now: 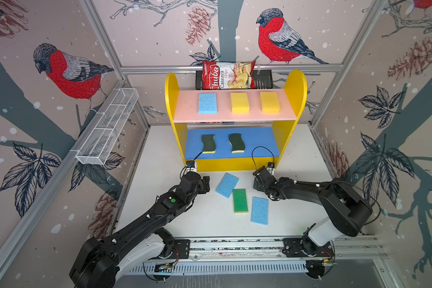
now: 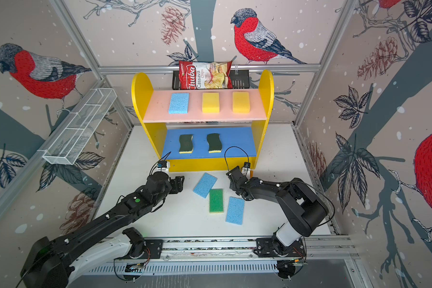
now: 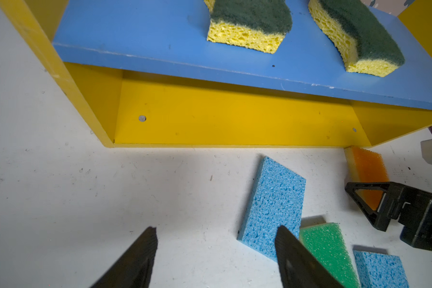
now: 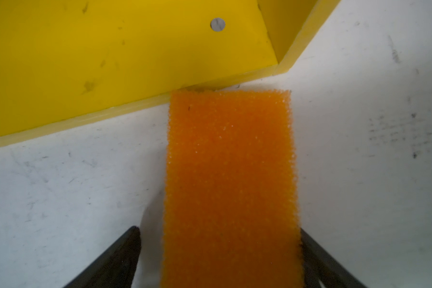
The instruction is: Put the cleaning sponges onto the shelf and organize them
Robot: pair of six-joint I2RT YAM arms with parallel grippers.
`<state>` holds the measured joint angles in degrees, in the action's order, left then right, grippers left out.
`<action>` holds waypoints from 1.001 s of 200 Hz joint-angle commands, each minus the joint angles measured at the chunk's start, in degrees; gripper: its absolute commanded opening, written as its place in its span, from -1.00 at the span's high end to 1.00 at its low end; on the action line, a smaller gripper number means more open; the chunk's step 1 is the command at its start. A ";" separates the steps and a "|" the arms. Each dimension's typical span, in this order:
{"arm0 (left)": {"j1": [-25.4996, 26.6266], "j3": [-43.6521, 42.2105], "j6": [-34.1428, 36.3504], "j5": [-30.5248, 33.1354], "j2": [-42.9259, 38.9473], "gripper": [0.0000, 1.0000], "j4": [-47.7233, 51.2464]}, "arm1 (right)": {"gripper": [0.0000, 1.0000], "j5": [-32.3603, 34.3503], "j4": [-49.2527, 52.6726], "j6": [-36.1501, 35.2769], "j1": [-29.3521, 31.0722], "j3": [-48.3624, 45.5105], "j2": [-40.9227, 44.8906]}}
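Firstly, at the far left the white wire basket (image 1: 105, 129) is hanging on the side wall. Next, the left gripper (image 3: 217, 228) is hovering low over the table (image 1: 157, 159), just in front of the left foot of the shelf (image 1: 171, 99); its jaws are standing partly open and are holding nothing.

On the pink top board (image 1: 185, 109) a light blue sponge (image 1: 207, 103), a first yellow sponge (image 1: 240, 102) and a second yellow sponge (image 1: 269, 102) are lying in one row, apart from each other. On the blue middle board (image 1: 260, 142) two dark-green wavy sponges (image 1: 208, 143) are sitting side by side, toward its left half. Behind the shelf the chips bag (image 1: 227, 75) is resting in the black rack (image 1: 262, 79).

On the table, a tilted light blue sponge (image 1: 227, 185), the bright green sponge (image 1: 240, 200) and a third light blue sponge (image 1: 260, 210) are lying close together between both grippers.

At the right, the right gripper (image 4: 218, 229) is standing wide, one finger on each side of the orange sponge (image 4: 230, 162), and a gap is showing beside one finger. This sponge is lying flat on the table, its far end at the shelf's yellow base.
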<state>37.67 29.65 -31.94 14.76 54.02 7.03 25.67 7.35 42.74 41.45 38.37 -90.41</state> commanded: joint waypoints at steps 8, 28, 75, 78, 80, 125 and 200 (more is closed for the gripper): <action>0.01 0.84 0.29 0.42 0.17 -0.50 0.01 | -0.82 -0.97 2.40 -0.91 -0.23 -0.65 -0.05; 0.01 1.06 0.25 0.23 0.51 -0.50 -0.15 | -0.79 -1.19 2.84 -0.60 -0.61 -1.37 0.88; -0.01 1.54 0.14 -0.59 1.70 -0.50 -0.51 | -0.78 -1.97 3.72 -0.29 -1.64 -3.01 2.77; 0.02 1.55 0.13 -0.61 1.69 -0.50 -0.52 | -0.78 -1.99 3.72 -0.29 -1.69 -3.10 2.77; 0.03 1.53 0.08 -0.61 1.70 -0.50 -0.52 | -0.78 -2.00 3.72 -0.27 -1.69 -3.21 2.78; 0.03 1.46 -0.32 -0.61 1.55 -0.50 -0.28 | -0.71 -3.43 2.43 -0.73 -1.81 -3.73 1.83; 0.01 1.16 -1.01 0.02 0.65 -0.50 0.53 | -0.63 -5.25 2.80 -1.84 -1.73 -3.85 2.41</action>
<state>37.67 30.76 -32.62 14.59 54.74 7.01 25.69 5.04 41.74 39.72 35.00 -88.01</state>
